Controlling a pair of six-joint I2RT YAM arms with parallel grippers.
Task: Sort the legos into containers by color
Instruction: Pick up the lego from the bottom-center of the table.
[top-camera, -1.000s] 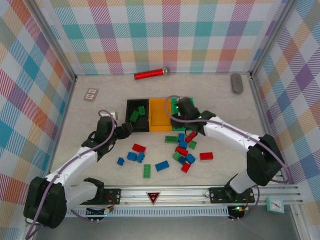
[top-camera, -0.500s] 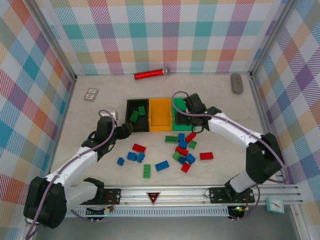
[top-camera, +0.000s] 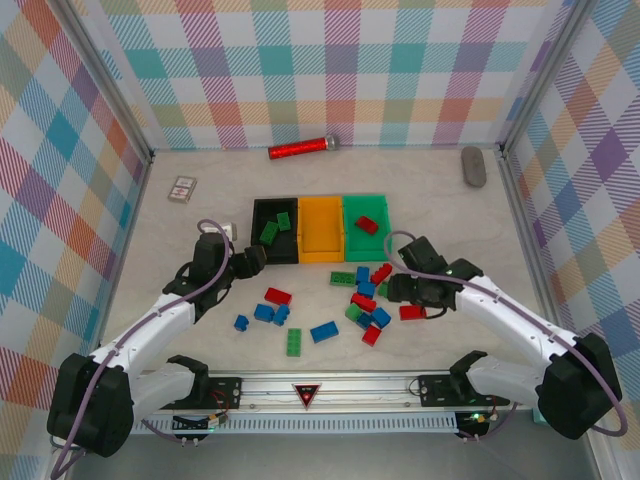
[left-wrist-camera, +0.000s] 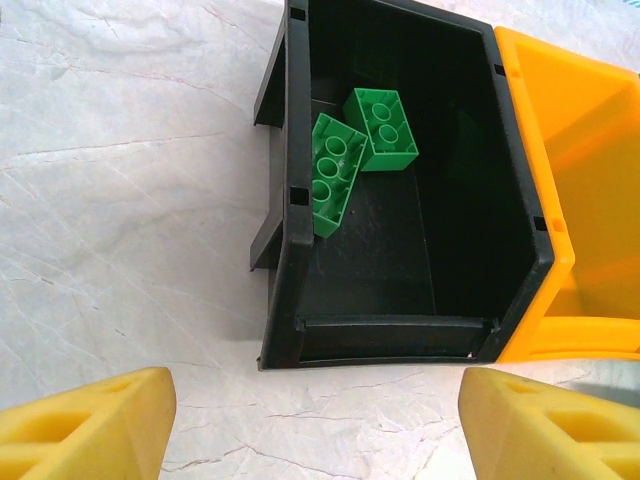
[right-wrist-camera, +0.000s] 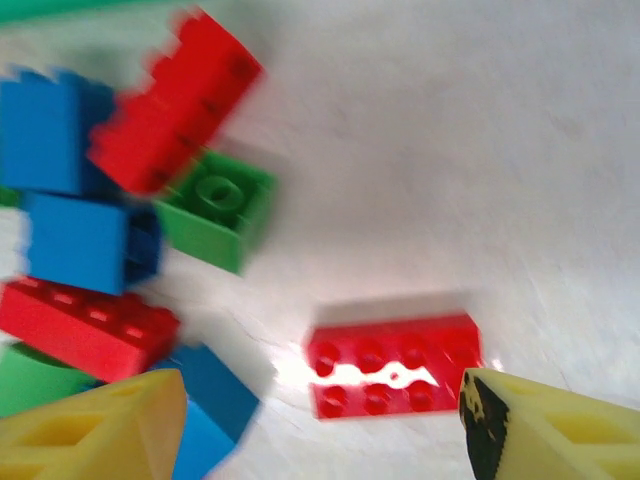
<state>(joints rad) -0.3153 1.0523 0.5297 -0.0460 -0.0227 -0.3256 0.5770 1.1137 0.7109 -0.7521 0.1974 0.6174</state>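
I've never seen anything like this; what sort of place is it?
Probably a robot test booth: a tabletop walled by checked panels, a left arm and right arm bolted to a metal rail at its edge, and toy bricks beside a row of three bins.

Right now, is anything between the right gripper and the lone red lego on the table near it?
Nothing visible. In the wrist view the right gripper is open, and the red lego lies flat on bare table just ahead between its fingers. The pile of legos sits apart, to the left.
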